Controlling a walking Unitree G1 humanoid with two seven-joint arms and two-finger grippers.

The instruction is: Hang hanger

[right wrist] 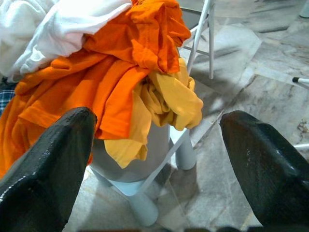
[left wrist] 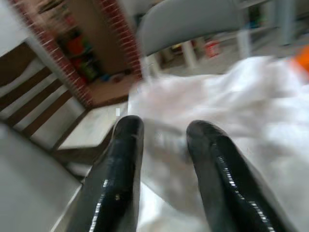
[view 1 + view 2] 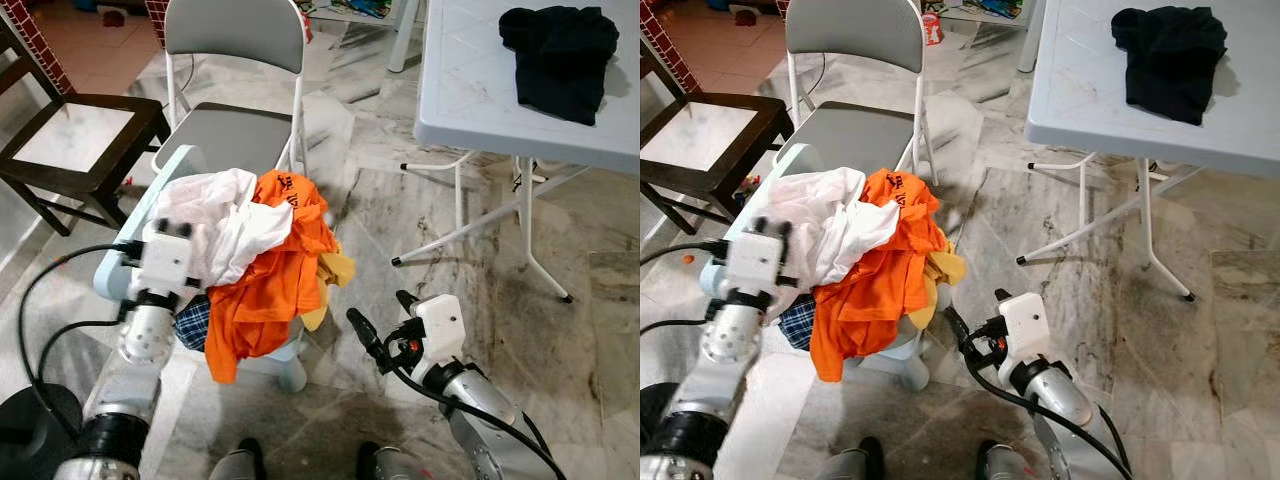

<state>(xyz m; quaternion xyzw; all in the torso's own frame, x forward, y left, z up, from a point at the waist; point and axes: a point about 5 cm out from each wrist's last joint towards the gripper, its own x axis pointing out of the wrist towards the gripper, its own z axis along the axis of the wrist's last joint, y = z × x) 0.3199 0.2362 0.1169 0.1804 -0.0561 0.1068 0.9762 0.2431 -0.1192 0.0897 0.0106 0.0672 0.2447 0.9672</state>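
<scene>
A: Where is the hanger?
B: I cannot make one out; if it is here, it lies buried in the clothes heap, under the white garment [image 3: 215,225] and the orange shirt [image 3: 270,280] piled on the pale stool [image 3: 290,375].
A: And the grippers?
B: The left gripper [image 2: 161,159] sits at the white cloth, fingers slightly parted, pinching nothing. The right gripper [image 3: 385,318] hovers beside the pile, spread wide.
A: Risks?
B: Closing blind could snag cloth and drag the heap onto the floor.
</scene>
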